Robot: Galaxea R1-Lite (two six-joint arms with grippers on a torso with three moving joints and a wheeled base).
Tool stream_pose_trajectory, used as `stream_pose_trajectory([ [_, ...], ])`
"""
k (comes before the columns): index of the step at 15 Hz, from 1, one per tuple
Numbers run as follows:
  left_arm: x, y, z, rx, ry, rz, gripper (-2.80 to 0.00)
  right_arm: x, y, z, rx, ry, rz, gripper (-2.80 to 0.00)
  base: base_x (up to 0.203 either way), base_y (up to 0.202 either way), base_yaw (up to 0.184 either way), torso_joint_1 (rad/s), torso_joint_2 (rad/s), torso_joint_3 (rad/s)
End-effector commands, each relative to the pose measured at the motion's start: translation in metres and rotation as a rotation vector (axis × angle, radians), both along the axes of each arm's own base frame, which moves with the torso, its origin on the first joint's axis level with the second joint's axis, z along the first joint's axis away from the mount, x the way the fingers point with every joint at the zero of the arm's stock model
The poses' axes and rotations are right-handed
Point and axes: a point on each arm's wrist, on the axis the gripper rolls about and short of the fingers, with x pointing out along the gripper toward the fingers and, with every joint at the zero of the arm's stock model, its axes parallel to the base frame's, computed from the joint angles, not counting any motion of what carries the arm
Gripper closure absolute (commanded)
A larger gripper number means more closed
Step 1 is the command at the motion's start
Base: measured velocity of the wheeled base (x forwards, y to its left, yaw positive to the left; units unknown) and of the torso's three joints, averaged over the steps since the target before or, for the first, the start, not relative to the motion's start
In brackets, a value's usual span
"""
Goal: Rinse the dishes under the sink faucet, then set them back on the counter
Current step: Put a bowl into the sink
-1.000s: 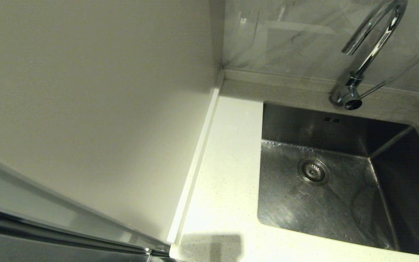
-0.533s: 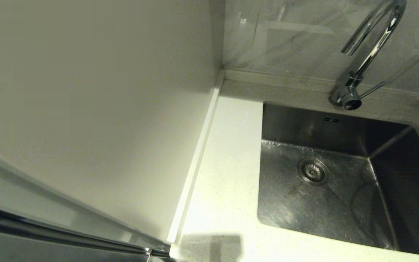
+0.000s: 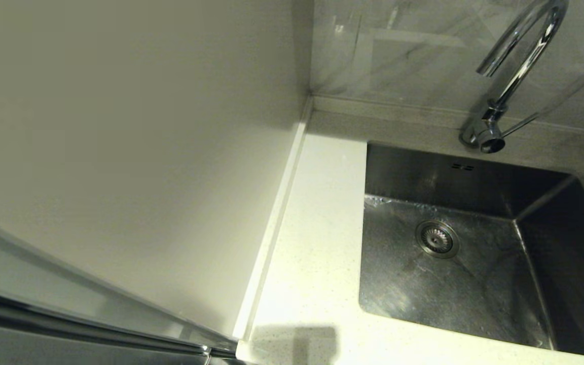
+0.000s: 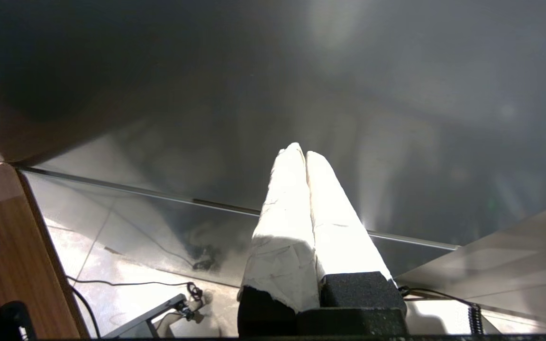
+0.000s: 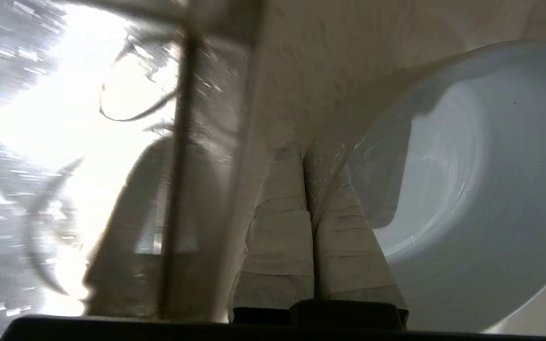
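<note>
One pale blue-grey bowl [image 5: 462,189] sits pinched at its rim by the right gripper [image 5: 304,151]. Left gripper [image 4: 301,154], fingers pressed together, idles. Judged best: carry it level beneath the faucet [image 3: 517,66]

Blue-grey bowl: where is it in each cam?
Head: not in it; only the sink, faucet and counter show.
Left wrist: not in it; the shut left gripper hangs over the floor.
Right wrist: the bowl fills the side next to the shut right gripper, its rim by the fingertips.
Shared landmark: the counter, beside the sink in the head view, apparently the off-white surface beyond the bowl in the right wrist view.
</note>
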Motion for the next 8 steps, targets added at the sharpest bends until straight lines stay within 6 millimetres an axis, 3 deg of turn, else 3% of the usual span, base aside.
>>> stream_pose_trajectory([
  [1,0.000,0.000,-0.001,0.000,0.003,0.000,0.00,-0.023,0.024,0.040,-0.016,-0.054,0.037,0.00,0.000,0.000,0.000,0.000,0.00,0.000],
  [5,0.000,0.000,-0.001,0.000,0.003,0.000,0.00,-0.079,0.075,0.085,0.091,-0.046,0.164,0.00,0.000,0.000,0.000,0.000,0.00,0.000],
  [8,0.000,0.000,-0.001,0.000,0.003,0.000,0.00,-0.104,0.106,0.076,0.197,-0.009,0.324,0.00,0.000,0.000,0.000,0.000,0.00,0.000],
])
